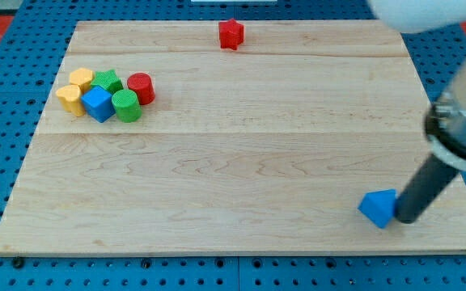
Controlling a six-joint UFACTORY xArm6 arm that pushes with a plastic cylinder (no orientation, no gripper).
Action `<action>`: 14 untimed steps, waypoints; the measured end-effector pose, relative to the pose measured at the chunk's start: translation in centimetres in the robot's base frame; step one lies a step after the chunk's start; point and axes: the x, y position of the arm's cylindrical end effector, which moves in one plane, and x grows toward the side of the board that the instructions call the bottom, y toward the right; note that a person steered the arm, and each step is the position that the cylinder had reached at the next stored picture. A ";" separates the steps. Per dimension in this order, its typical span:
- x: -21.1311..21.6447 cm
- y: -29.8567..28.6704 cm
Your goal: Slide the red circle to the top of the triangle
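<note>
Task not yet begun: red circle remains far from the triangle.

We carry no claw, so no open or closed state applies; our dark rod ends in my tip [402, 220], resting just beside the right edge of the blue triangular block [379, 208] near the view's bottom right of the pale wooden tabletop [241, 178]. The red round block [141, 87] sits well apart at the view's upper left, touching a cluster of green, blue and yellow blocks [95, 95]. We judge the whole transfer outstanding: the tip must first cross to the circle.
</note>
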 end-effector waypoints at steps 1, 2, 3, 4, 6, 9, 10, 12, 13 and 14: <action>0.0 0.6; -6.6 1.2; -14.9 -9.3; -19.8 -18.2; -27.6 -33.4; -23.2 -30.2; -24.3 -35.1; -16.5 -26.2; -17.0 -22.8; -18.6 -23.3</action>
